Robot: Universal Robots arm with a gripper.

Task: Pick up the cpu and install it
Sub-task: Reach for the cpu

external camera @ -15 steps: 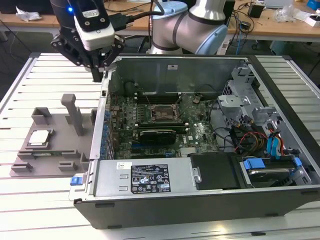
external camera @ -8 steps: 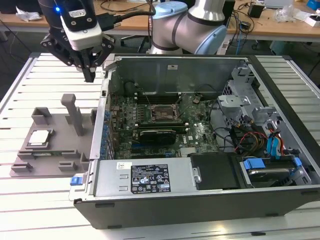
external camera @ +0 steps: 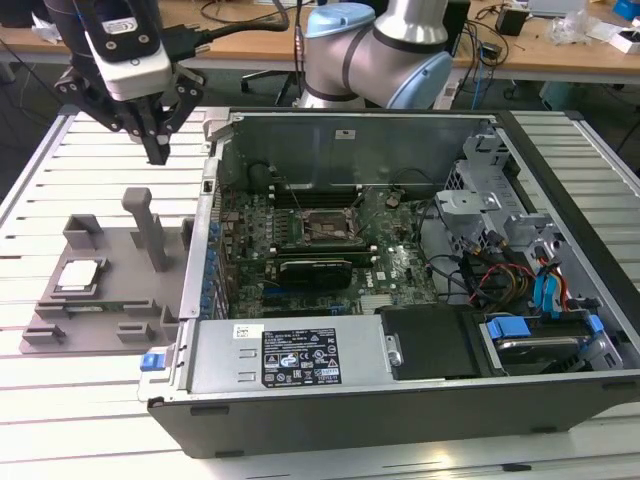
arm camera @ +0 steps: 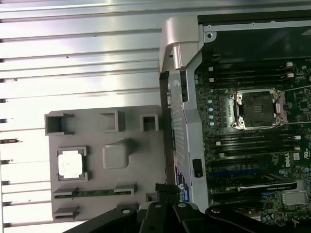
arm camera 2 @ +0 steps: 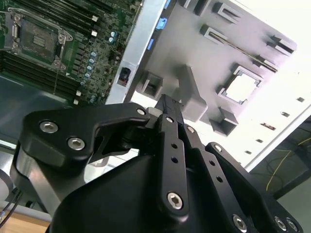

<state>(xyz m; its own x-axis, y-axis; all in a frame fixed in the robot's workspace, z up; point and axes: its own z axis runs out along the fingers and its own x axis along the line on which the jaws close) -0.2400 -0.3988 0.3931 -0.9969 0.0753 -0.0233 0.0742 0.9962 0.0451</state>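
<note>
The cpu (external camera: 80,277) is a small silver square lying flat in a recess of the grey fixture tray (external camera: 118,268), at the exterior view's left. It also shows in both wrist views, cpu (arm camera: 71,163) and cpu (arm camera 2: 241,88). My gripper (external camera: 158,152) hangs above the tray's far side, well above the cpu and apart from it, its black fingers (arm camera 2: 167,108) closed together on nothing. The open motherboard socket (external camera: 325,228) lies inside the computer case, also seen as socket (arm camera: 256,108).
A tall grey post (external camera: 150,225) rises from the tray just below the gripper. The open computer case (external camera: 300,365) stands right beside the tray, its metal side wall (arm camera: 181,121) between tray and motherboard. The slatted white table (external camera: 90,400) surrounds both.
</note>
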